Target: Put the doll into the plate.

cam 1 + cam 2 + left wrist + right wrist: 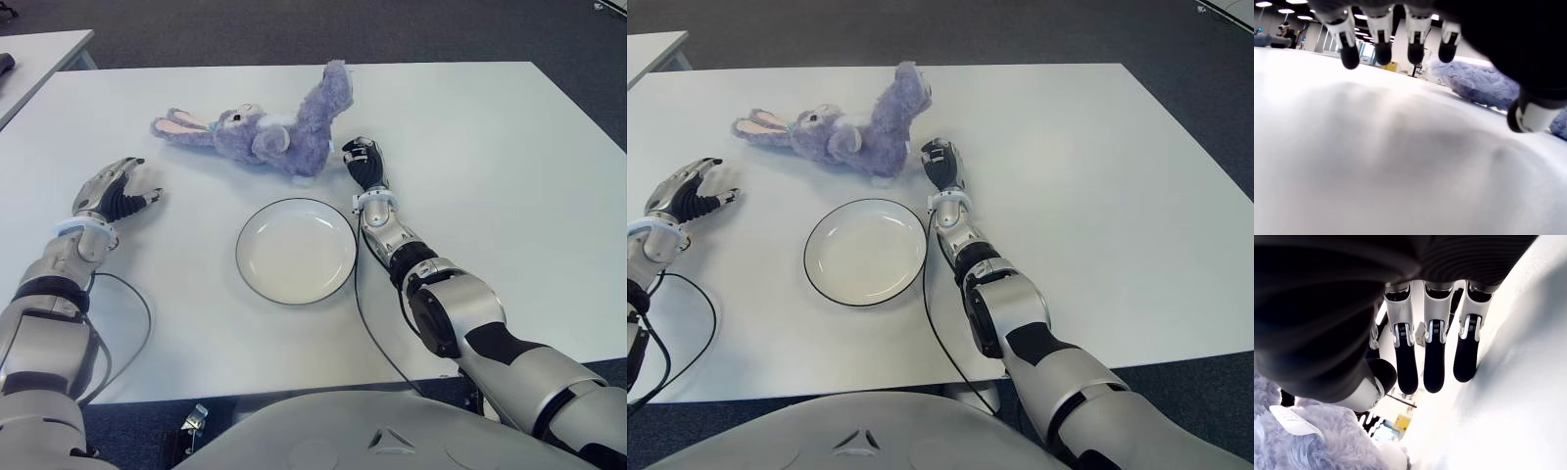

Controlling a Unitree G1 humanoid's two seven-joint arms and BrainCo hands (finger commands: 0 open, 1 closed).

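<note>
A purple plush rabbit doll (pixel 279 127) lies on its side on the white table (pixel 490 166), ears pointing left. A white plate (pixel 296 251) with a dark rim sits just in front of it, holding nothing. My right hand (pixel 364 162) is beside the doll's lower end, on its right, fingers extended and open; its wrist view shows purple fur (pixel 1312 445) and a white tag (pixel 1290 420) close to the thumb, nothing grasped. My left hand (pixel 118 191) is at the table's left, well left of the plate, fingers spread and holding nothing.
A second table (pixel 34 54) stands at the far left with a dark object at its edge. Black cables (pixel 127 333) trail from both forearms across the table's near side. Dark carpet surrounds the table.
</note>
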